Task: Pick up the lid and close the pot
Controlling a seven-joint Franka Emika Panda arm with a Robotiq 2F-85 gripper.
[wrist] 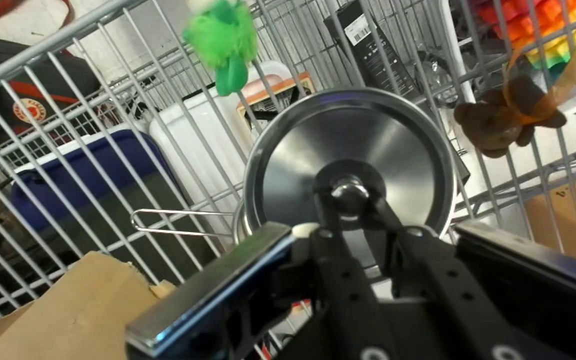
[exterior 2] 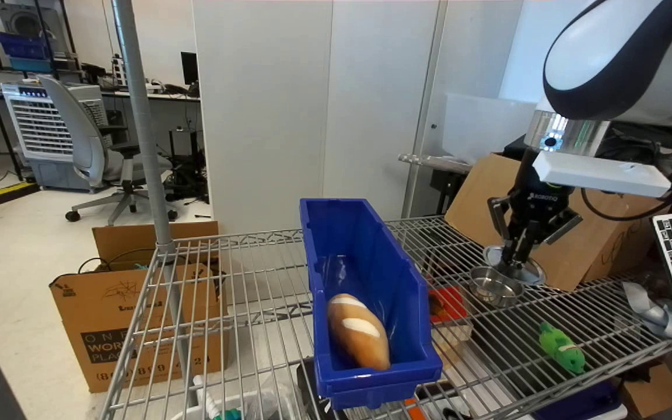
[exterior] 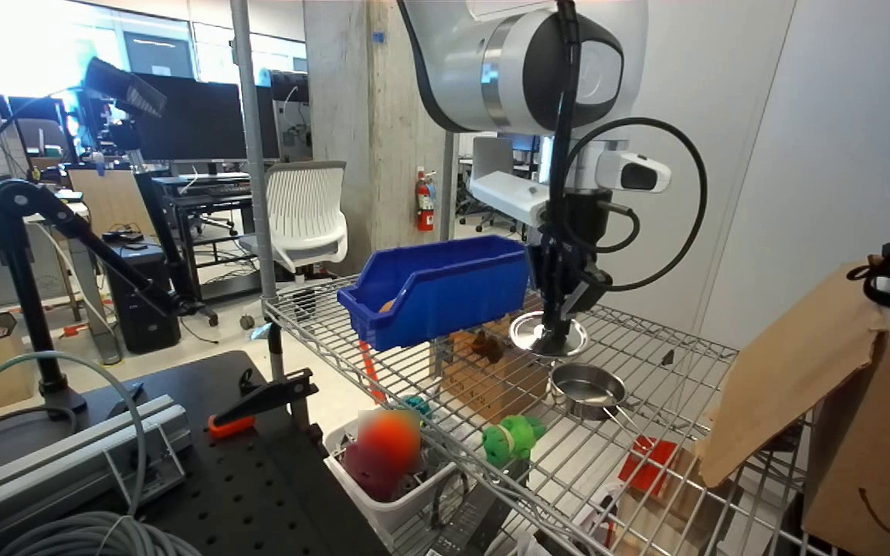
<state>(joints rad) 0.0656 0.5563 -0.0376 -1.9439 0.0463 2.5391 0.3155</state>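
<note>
The lid (exterior: 524, 337) is a shiny silver disc with a round knob (wrist: 350, 192). My gripper (wrist: 351, 201) is shut on the knob and holds the lid above the wire shelf. The lid also shows in an exterior view (exterior 2: 533, 273), where it looks slightly tilted. The small silver pot (exterior: 590, 384) stands uncovered on the shelf, its wire handle out to the side. In an exterior view the pot (exterior 2: 490, 290) is lower than the lid and partly overlapped by it. In the wrist view the lid (wrist: 288, 165) hides most of the pot; its handle (wrist: 183, 222) shows at left.
A blue bin (exterior: 453, 301) stands on the wire shelf (exterior 2: 254, 280), with a bread loaf (exterior 2: 359, 332) inside. A green toy (exterior 2: 562, 348) and a brown toy (wrist: 498, 120) lie on the shelf. An open cardboard box (exterior: 862, 432) stands near the pot.
</note>
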